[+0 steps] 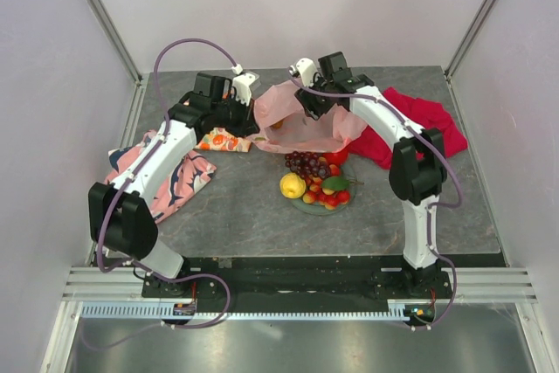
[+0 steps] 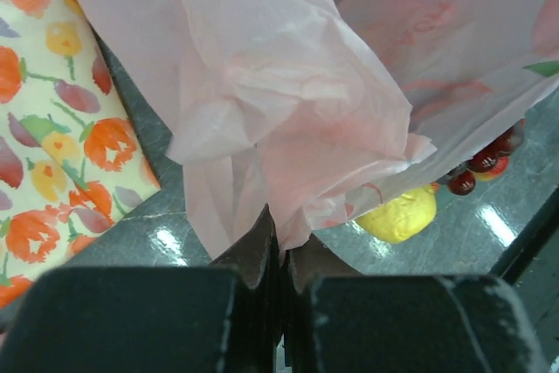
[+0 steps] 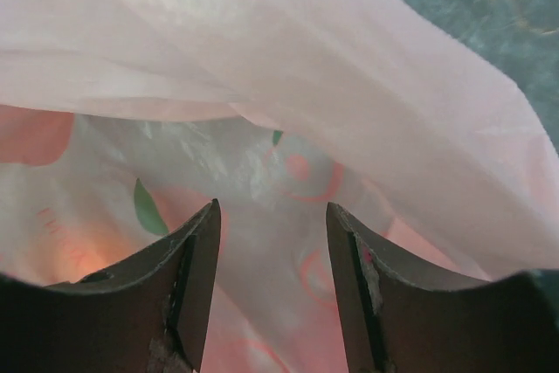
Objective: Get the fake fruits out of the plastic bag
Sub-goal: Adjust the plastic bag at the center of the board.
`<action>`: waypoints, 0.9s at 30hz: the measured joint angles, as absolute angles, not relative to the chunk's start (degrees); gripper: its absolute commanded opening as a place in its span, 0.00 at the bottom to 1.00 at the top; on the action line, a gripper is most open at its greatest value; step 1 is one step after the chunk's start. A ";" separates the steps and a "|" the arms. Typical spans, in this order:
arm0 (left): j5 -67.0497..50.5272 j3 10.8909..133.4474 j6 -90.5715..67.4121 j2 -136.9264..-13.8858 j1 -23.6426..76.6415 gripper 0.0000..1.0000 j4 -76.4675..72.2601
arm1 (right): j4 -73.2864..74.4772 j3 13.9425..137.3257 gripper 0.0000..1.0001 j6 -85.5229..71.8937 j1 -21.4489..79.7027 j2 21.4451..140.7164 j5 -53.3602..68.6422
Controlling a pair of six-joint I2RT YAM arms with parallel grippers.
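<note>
Pink plastic bag (image 1: 297, 120) lay crumpled, its edge pinched in my left pincer (image 2: 279, 246), my right pincer (image 3: 272, 242) spread at its mouth. Most fake fruits (image 1: 316, 183) sat heaped just in front of it; an orange glow inside suggested one left.

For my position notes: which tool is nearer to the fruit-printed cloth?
Left. The left tool pinches the plastic bag right beside the cloth; the right tool is open over the bag, farther off.

fake fruits (image 1: 316, 183) on plate (image 1: 312, 210), before plastic bag (image 1: 297, 118)
</note>
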State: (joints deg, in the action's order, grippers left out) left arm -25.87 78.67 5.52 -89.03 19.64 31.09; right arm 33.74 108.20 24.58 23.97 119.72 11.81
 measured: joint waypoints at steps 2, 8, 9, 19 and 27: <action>-25.12 78.67 5.74 -89.30 19.64 0.02 31.11 | 34.20 109.62 0.61 24.16 23.92 122.67 12.58; -18.96 79.26 7.14 -90.35 19.53 0.07 31.92 | 36.51 114.85 0.64 22.17 23.90 127.50 14.15; -17.85 79.53 7.46 -90.37 19.11 0.12 32.32 | 36.91 115.31 0.65 21.78 23.90 127.50 14.41; -20.14 86.50 8.03 -90.61 14.81 0.02 34.20 | 36.88 117.40 0.52 14.55 24.10 127.20 20.53; -27.68 98.43 5.69 -98.32 17.63 0.02 34.15 | 37.32 114.91 0.50 13.02 24.60 123.22 21.34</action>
State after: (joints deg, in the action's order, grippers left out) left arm -27.68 98.43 5.69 -98.32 17.63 34.15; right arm 37.32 114.91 13.02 24.60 123.22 21.34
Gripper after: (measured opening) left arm 0.024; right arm 0.501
